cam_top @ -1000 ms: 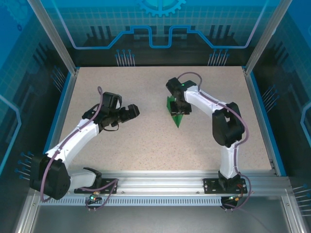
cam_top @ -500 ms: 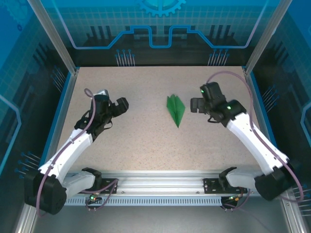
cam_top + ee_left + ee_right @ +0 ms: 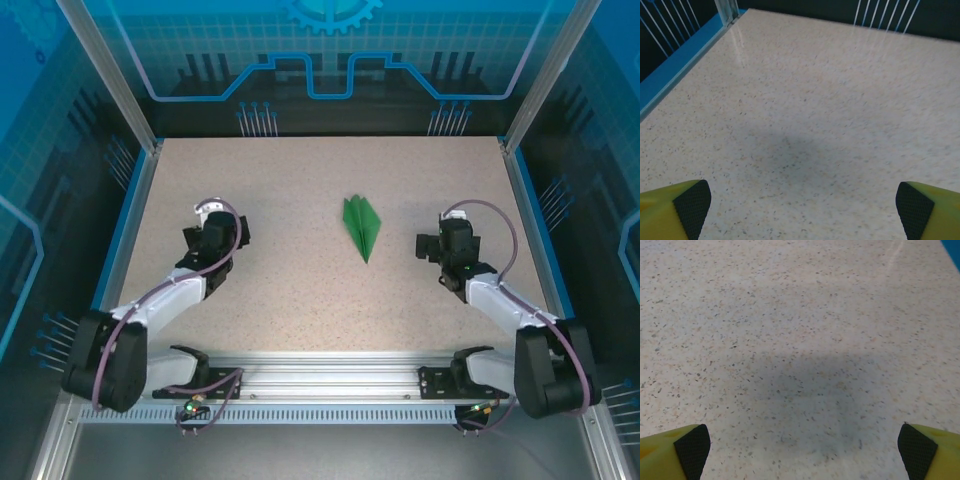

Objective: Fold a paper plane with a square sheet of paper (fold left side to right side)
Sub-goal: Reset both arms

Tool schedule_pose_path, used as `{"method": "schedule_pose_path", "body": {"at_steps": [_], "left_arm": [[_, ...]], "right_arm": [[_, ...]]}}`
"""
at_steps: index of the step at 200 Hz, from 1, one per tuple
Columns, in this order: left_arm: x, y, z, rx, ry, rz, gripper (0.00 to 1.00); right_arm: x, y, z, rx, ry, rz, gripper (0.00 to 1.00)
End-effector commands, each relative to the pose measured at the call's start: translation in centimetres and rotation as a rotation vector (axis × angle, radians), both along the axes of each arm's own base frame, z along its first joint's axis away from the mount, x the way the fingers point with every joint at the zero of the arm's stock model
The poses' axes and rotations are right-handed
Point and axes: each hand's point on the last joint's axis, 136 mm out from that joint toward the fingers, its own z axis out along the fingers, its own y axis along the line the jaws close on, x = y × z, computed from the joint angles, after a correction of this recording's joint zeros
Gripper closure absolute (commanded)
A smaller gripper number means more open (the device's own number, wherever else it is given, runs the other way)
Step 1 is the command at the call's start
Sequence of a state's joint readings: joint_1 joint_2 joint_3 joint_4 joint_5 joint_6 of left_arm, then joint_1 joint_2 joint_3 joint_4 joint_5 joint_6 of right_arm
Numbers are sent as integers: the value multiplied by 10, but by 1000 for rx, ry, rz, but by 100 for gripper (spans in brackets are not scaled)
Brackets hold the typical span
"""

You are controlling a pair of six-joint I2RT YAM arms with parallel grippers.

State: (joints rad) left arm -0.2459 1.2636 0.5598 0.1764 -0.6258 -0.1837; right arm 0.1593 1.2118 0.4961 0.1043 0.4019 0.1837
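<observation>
Left hand (image 3: 222, 230): low over the left part of the speckled beige tabletop (image 3: 300, 180), nearer the left edge than the middle. Jaws spread wide, nothing between them. Wrist view agrees: yellow fingers with black pads (image 3: 690, 205) sit at the two lower corners, with bare tabletop in the gap.

Right hand (image 3: 436, 246): mirror pose on the right part, toward the right edge. It is also spread wide and empty, its pads (image 3: 916, 452) far apart over bare surface.

Work piece: slim, pointed, bright green paper plane (image 3: 362, 226), lying near the middle of the tabletop, a little right of centre. Nose points toward the near edge, wings fan toward the far edge, and a centre crease is visible. It lies between the two hands and well apart from both, touched by neither.

Judgement: the dart shape suggests folding is finished, or very nearly. Both arms are still moving out toward their own sides, which reads as heading for a rest pose. That probably keeps fingers and cables off the light paper so nothing drags it or flattens a wing. Open jaws fit a released piece.
</observation>
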Motion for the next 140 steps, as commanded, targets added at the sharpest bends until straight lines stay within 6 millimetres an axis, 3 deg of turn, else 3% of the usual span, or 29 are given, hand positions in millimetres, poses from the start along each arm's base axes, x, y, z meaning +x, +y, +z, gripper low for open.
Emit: {"method": "schedule_pose_path", "body": {"at_steps": [1,19,58,95,128,140], "left_arm": [[12,-1,-5,92,-36,-63,1],[20,-13,-16,101,-34,-163,1],[32,-39,-15,60,-93,-365,1],[32,-30,-21,-46,-126,-405,1],[30,-26,-30,-111,-202,-444,1],[32,-27,-34,-133,-151,-462,1]], "right_arm": [[33,9,28,11,-202,83,0],[40,10,21,17,-213,110,0],[54,13,23,-2,-254,178,0],[57,9,4,53,-278,189,0],[56,13,2,57,-282,215,0],[56,13,2,58,-280,216,0]]}}
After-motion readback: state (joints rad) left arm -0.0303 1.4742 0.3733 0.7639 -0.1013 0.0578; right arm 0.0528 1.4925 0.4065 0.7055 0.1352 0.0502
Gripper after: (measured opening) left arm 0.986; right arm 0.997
